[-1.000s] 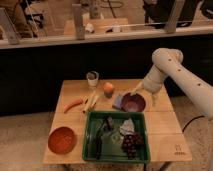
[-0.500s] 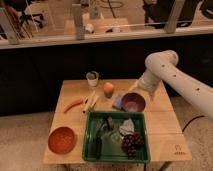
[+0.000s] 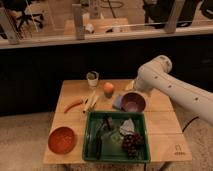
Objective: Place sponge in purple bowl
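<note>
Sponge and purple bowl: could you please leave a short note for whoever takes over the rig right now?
The claw is open and empty, hanging just behind the purple bowl on the table's far side.
The sponge lies flat on the table, close to the bowl's left rim but outside it.
Done: nothing yet; the bowl looks empty.
Left: bring the claw over the sponge, grasp it, lift it, and release it inside the bowl.
</note>
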